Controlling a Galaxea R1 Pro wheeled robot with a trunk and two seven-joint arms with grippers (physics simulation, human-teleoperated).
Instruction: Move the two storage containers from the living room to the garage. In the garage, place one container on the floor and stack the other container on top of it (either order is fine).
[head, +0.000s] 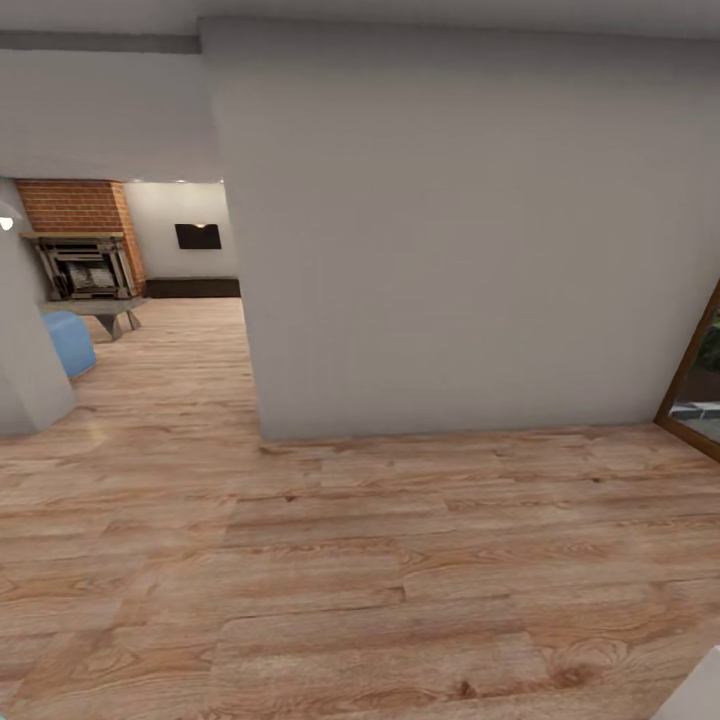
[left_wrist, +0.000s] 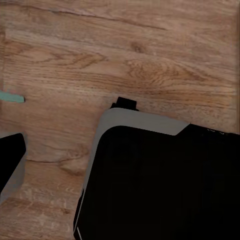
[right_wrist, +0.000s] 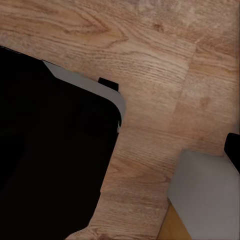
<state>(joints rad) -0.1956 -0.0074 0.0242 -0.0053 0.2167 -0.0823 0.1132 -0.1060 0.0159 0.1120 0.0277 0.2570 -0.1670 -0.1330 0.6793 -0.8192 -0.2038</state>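
Setting: head view over a light wood-plank floor (head: 360, 580), facing a broad pale grey wall block (head: 450, 230) at 12 to 2 o'clock.
Opening: a passage at 10 o'clock leads into the living room (head: 180, 300).
Fireplace: red brick fireplace (head: 80, 240) with a dark firebox, at 10 o'clock, against the far left wall.
Screen: small black rectangular wall TV (head: 198, 236) on the far white wall, above a long low dark-brown bench (head: 192, 288).
Seat: rounded blue upholstered shape (head: 70, 342) at 9 o'clock, partly hidden by a grey wall edge.
Door frame: orange-wood frame (head: 690, 370) at 3 o'clock.
Storage containers: probably partly seen, as a grey and yellow shape at lower right of the right wrist view and a teal edge at left of the left wrist view.
Left wrist view: dark, grey-edged robot body panel (left_wrist: 160, 180) over wood planks; gripper state cannot be told.
Right wrist view: similar dark grey-edged panel (right_wrist: 55, 145) over wood planks; gripper state cannot be told.
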